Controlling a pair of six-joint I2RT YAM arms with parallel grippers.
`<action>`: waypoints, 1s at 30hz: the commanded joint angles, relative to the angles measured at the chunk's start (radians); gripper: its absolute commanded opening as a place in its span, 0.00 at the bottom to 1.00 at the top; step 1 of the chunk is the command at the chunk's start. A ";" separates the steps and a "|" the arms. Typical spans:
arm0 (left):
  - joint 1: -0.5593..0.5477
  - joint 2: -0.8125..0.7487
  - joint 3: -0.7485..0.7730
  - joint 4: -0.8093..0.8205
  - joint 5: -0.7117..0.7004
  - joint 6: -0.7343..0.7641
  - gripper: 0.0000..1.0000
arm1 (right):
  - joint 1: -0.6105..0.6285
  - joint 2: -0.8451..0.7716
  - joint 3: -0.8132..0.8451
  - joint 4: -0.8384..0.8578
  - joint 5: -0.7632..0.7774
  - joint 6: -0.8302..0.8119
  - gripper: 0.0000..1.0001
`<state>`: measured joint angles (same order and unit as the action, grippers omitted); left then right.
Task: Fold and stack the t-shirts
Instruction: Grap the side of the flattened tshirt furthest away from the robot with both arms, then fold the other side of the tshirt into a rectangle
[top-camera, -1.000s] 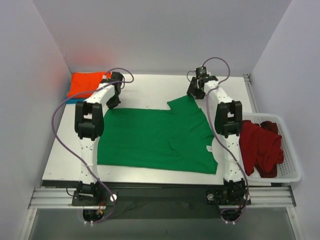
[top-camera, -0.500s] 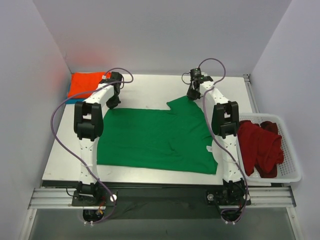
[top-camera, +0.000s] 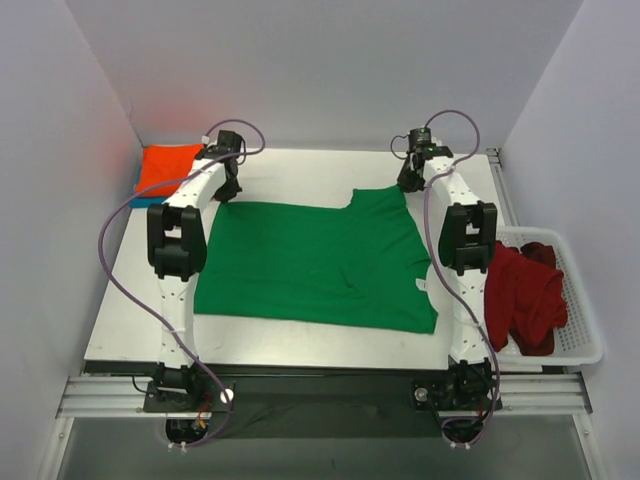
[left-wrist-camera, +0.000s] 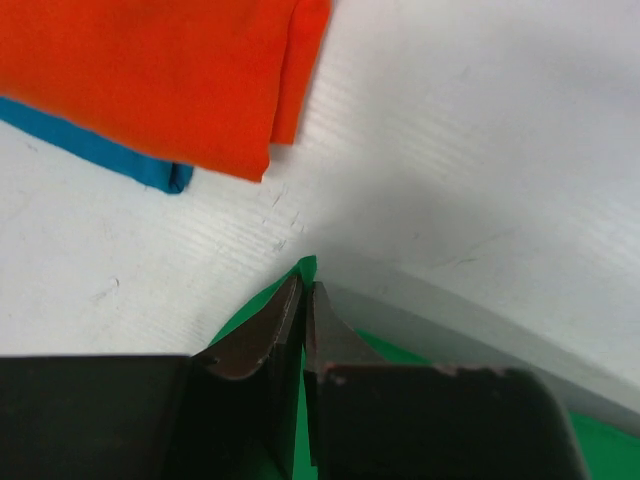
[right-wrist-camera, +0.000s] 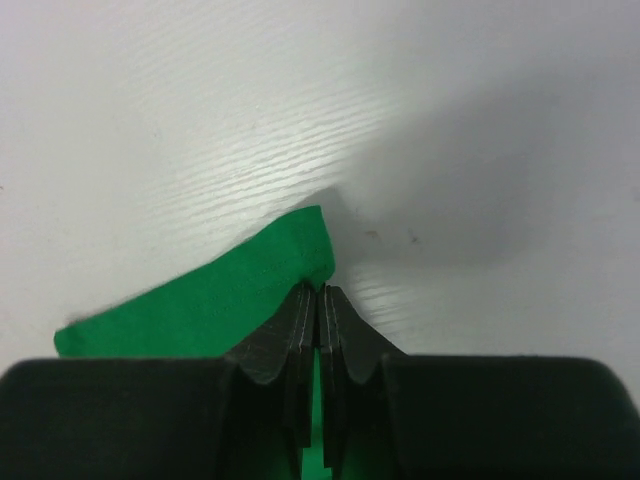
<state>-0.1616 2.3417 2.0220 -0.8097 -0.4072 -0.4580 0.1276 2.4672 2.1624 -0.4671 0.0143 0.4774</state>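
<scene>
A bright green t-shirt (top-camera: 310, 265) lies spread across the middle of the white table (top-camera: 300, 175). My left gripper (top-camera: 229, 190) is shut on its far left corner (left-wrist-camera: 305, 270), fabric pinched between the jaws (left-wrist-camera: 303, 300). My right gripper (top-camera: 409, 183) is shut on the far right corner, a sleeve edge (right-wrist-camera: 240, 285), green cloth showing between its fingers (right-wrist-camera: 318, 300). An orange t-shirt (top-camera: 165, 165) lies folded at the far left on top of a teal-blue one (top-camera: 145, 200); both also show in the left wrist view, orange (left-wrist-camera: 160, 70) over teal-blue (left-wrist-camera: 110, 155). Dark red t-shirts (top-camera: 520, 295) are heaped in the basket.
A white plastic basket (top-camera: 585, 330) sits at the table's right edge. Grey walls close in the table at the back and both sides. Purple cables loop off both arms.
Both grippers have moved toward the back of the table, dragging the green t-shirt's far edge with them and stretching it flatter. The right gripper has shut on the sleeve corner.
</scene>
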 joint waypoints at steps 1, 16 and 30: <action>0.014 0.014 0.128 0.017 0.007 0.021 0.00 | -0.016 -0.116 0.014 0.010 -0.005 -0.028 0.00; 0.037 -0.091 -0.026 0.112 0.028 0.015 0.00 | -0.003 -0.477 -0.465 0.166 -0.062 0.024 0.00; 0.073 -0.323 -0.404 0.296 0.022 -0.065 0.00 | 0.084 -0.838 -0.983 0.263 0.024 0.115 0.00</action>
<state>-0.1081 2.0998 1.6474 -0.6052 -0.3805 -0.4942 0.2001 1.7012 1.2285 -0.2268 -0.0193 0.5545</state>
